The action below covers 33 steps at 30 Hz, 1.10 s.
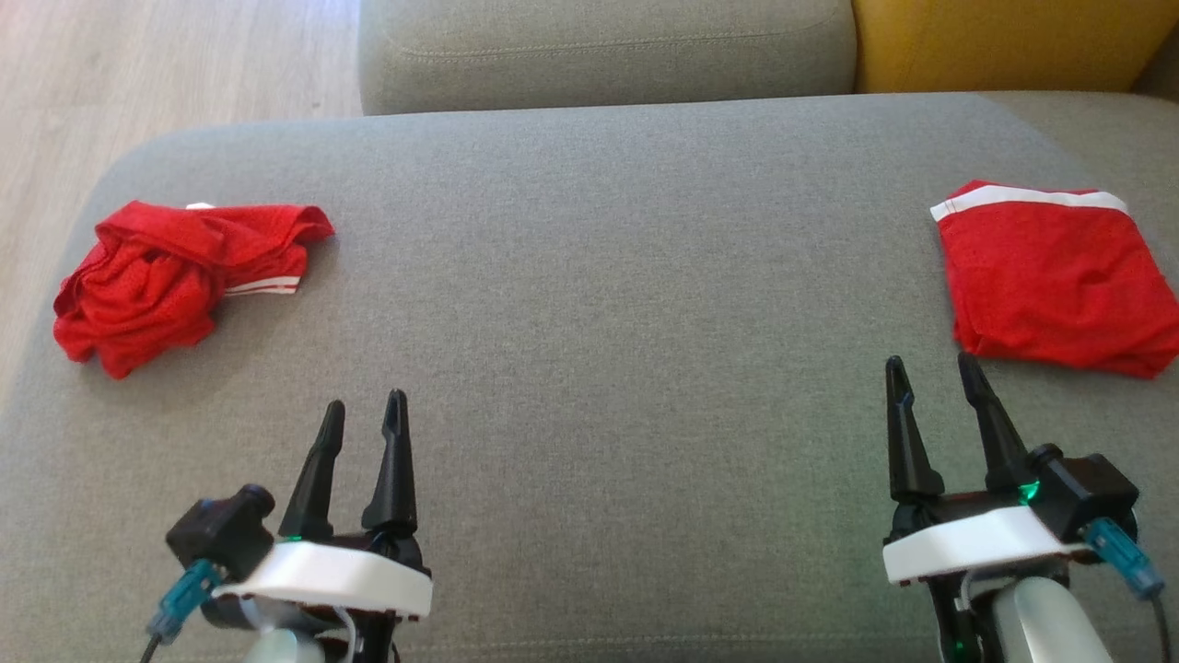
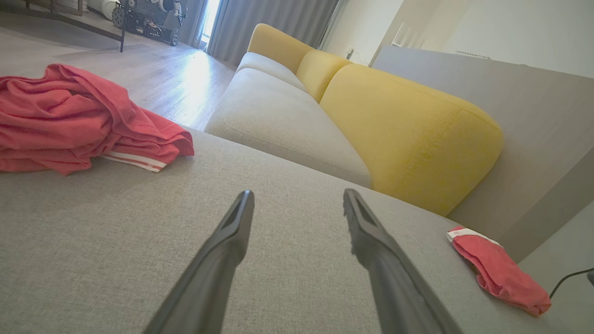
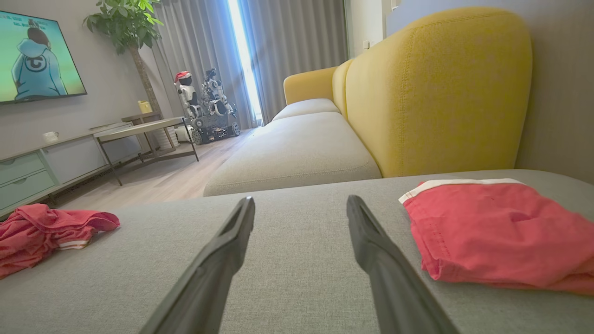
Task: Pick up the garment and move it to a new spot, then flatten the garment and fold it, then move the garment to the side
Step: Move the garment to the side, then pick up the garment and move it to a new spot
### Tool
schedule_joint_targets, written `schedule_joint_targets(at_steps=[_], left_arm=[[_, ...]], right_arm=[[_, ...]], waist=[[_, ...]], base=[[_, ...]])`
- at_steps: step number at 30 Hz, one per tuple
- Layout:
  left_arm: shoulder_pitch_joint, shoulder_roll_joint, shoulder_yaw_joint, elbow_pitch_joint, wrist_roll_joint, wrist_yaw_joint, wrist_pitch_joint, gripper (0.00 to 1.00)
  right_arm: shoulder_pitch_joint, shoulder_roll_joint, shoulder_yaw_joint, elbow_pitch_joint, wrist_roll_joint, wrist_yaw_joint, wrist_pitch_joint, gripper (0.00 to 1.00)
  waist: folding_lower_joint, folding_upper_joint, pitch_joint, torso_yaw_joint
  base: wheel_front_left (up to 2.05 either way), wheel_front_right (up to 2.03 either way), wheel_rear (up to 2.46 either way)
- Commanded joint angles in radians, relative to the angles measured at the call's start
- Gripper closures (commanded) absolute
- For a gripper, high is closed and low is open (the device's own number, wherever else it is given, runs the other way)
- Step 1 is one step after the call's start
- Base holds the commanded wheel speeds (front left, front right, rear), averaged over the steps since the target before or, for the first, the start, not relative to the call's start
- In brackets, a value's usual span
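A crumpled red garment with a white-striped hem lies at the far left of the grey sofa seat; it also appears at the upper left in the left wrist view and at the left edge in the right wrist view. A second red garment, folded flat with a white band, lies at the far right. My left gripper stands open near the front left, empty. My right gripper is open and empty, its fingertips just short of the folded garment.
Beyond the seat lies another grey cushion and a yellow backrest. Wooden floor drops off to the left. A TV stand, a low table and a parked robot stand across the room.
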Motion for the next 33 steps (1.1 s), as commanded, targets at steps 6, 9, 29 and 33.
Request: schedule_joint_targets(at_steps=[6,9,29,33], left_arm=[[-0.032,0.001,0.03,-0.041,0.01,0.006,-0.006,0.0],[-0.033,0.001,0.03,-0.039,0.013,0.006,-0.006,0.0],[-0.04,0.001,0.023,-0.036,0.015,0.005,-0.006,0.0],[-0.049,0.001,0.024,-0.042,0.012,0.007,-0.006,0.0]], right_arm=[[-0.019,-0.002,0.03,-0.042,-0.001,0.007,-0.015,0.0],[-0.021,-0.002,0.033,-0.041,0.0,0.007,-0.016,0.0],[-0.017,-0.002,0.033,-0.039,0.005,0.007,-0.018,0.0],[-0.019,-0.002,0.035,-0.046,0.008,0.007,-0.018,0.0]], waist=[[0.0001,-0.0001,0.005,0.003],[0.0001,-0.0001,0.006,0.003],[0.0001,-0.0001,0.012,0.02],[0.0001,-0.0001,0.021,0.06]], base=[[0.0,0.0,0.0],[0.0,0.0,0.0],[0.0,0.0,0.0],[0.0,0.0,0.0]])
